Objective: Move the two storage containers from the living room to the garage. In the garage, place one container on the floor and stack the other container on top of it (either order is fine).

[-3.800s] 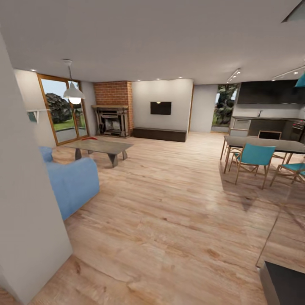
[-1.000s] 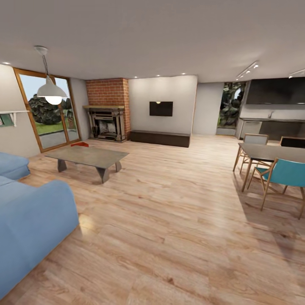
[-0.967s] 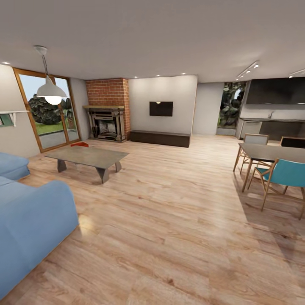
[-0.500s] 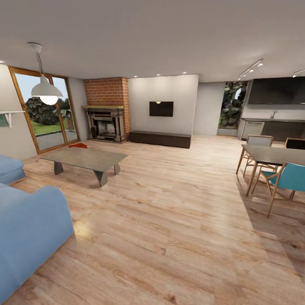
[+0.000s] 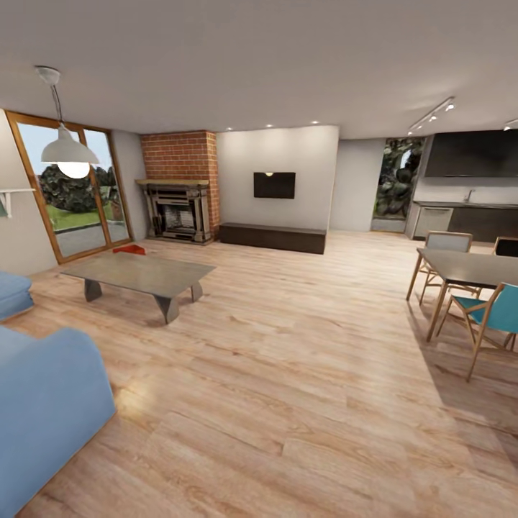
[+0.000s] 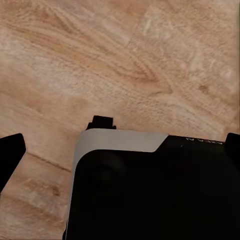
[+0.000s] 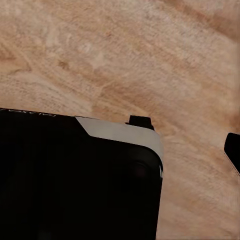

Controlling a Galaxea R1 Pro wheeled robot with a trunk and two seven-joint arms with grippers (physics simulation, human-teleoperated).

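Note:
One orange-red storage container (image 5: 130,250) sits on the living room's wood floor, beyond the far edge of the low coffee table (image 5: 137,273) and near the glass doors (image 5: 72,198); only its top shows. In the left wrist view my left gripper (image 6: 120,150) is open, its dark fingertips (image 6: 10,156) at the picture's two sides, above my black base and plank floor. My right gripper (image 7: 120,150) looks open too: one fingertip (image 7: 233,149) shows at the edge, the other is lost against the black base. Both hold nothing.
A blue sofa (image 5: 43,403) fills the near left. A dining table (image 5: 467,266) with teal chairs (image 5: 496,309) stands at the right. Brick fireplace (image 5: 176,208), dark bench (image 5: 272,237) and TV (image 5: 274,185) line the far wall. Wide wood floor (image 5: 288,345) lies between.
The whole head view has shifted: the camera has moved into the living room, past the white wall corner. Sofa and dining chairs have slid outward. The container lies as before.

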